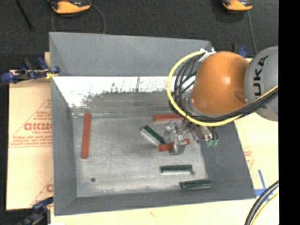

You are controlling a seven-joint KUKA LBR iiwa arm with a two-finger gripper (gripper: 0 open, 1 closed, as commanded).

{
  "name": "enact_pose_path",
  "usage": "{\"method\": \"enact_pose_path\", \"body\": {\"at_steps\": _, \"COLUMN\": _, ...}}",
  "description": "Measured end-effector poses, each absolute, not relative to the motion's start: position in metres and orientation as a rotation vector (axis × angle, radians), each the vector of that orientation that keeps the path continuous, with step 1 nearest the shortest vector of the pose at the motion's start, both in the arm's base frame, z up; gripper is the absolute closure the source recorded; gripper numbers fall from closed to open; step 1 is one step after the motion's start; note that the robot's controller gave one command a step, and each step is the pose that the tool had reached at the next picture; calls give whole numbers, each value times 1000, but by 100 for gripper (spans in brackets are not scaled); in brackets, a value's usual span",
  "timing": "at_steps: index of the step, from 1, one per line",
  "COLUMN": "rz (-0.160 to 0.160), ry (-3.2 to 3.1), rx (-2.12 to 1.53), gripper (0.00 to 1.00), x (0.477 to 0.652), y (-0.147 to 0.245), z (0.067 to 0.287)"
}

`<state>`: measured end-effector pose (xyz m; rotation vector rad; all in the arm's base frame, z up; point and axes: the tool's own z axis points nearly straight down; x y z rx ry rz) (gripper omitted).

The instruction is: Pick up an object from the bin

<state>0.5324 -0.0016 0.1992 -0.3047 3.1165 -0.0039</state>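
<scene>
Looking down into the bin (63,144), you find the tool (177,142) low over the floor, right of the middle, under the arm's orange cover (220,86). The cover and cables hide enough that you cannot tell whether the tool stands wide or narrow, or whether it has anything in it. The thing closest to it is a small red block (165,147), just beside it on the left and perhaps touching. A tilted green-and-white piece (152,134) lies a little further left, and another red piece (164,117) lies on the far side. Two dark green bars (176,169) (196,184) rest flat on the near side, and a long red stick (85,135) lies well apart by the left wall. Everything lies flat and loosely scattered, which probably explains the straight-down approach: a flat piece offers only its long edges. Judge the pick as not yet proven, and watch that the crowded neighbours are not nudged.
</scene>
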Motion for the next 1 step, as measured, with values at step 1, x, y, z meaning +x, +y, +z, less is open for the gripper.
{"method": "enact_pose_path", "body": {"at_steps": 1, "rz": -6, "ry": 3043, "rx": -740, "gripper": 100, "x": 517, "y": -13, "z": 311}}
